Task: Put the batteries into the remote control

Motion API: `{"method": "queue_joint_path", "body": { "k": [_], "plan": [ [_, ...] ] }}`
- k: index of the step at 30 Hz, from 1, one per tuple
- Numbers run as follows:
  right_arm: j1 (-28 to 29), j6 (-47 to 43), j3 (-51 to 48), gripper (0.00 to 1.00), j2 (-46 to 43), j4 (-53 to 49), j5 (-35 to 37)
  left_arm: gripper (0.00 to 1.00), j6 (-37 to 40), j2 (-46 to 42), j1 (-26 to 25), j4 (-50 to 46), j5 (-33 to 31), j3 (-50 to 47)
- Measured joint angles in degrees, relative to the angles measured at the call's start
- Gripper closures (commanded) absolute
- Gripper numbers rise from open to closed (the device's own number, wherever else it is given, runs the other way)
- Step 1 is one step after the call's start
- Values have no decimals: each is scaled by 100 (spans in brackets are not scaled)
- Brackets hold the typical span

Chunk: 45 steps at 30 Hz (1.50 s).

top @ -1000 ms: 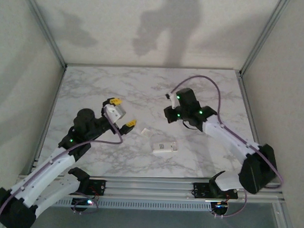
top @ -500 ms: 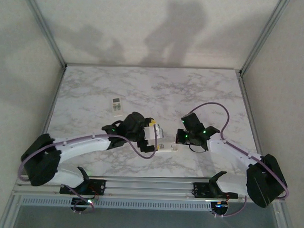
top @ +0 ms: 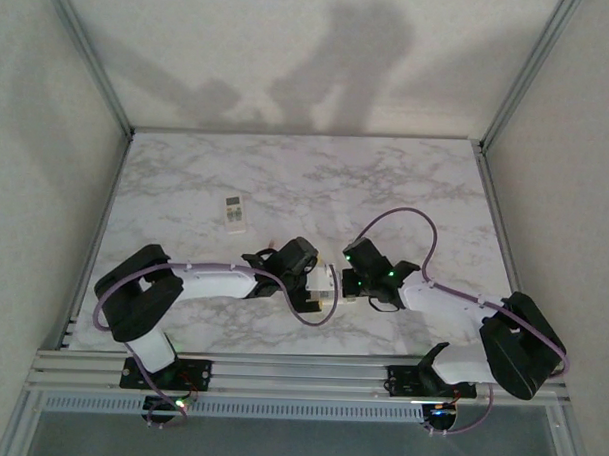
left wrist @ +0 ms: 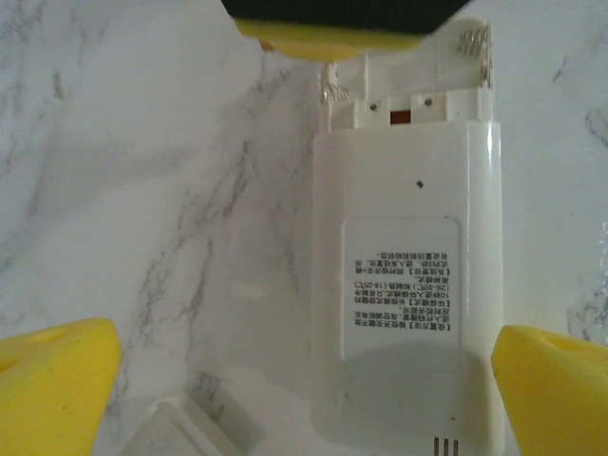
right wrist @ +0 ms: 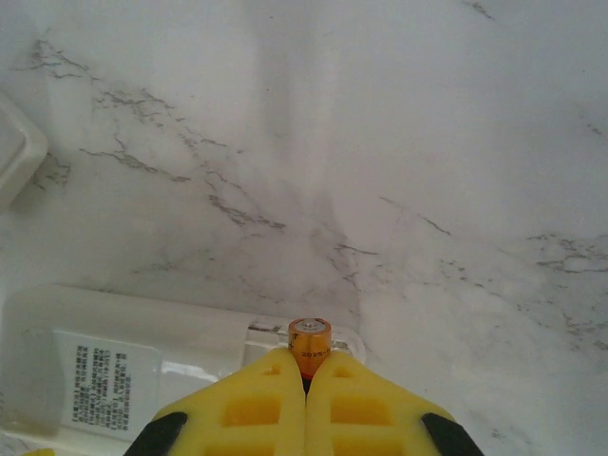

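Remote control (left wrist: pixel 404 266) lies back-up under left wrist; right tool (right wrist: pixel 305 369) pinches battery (right wrist: pixel 310 337).

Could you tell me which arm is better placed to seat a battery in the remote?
Right: the right pincer is shut on a battery at the remote control's open recess; the left pincer stands open astride it.
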Motion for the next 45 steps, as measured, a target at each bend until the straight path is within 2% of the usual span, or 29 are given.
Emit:
{"method": "queue_joint_path", "body": {
  "k": [3,14,24,31,34,39,42,45],
  "plan": [
    [37,11,-44,95,57,118,70,1,0,63,-7,4,26,28],
    [153,199,-442,94,68,483,192,14,-57,192,-11,24,280,59],
    [236,459,-673,85,-20,789,284,18,-177,435,-22,50,304,120],
    [315,697,-673,79,-199,466,275,22,-243,435,-22,48,299,122],
    [317,756,-660,74,-317,291,267,23,-264,437,-22,48,302,122],
    [321,817,-417,72,-365,-87,267,25,-282,459,-22,42,317,138],
    [321,914,-234,67,-400,-337,350,27,-284,509,-22,-11,345,199],
    [319,1082,-61,68,-450,-560,433,31,-282,551,-22,-57,391,258]
  ]
}}
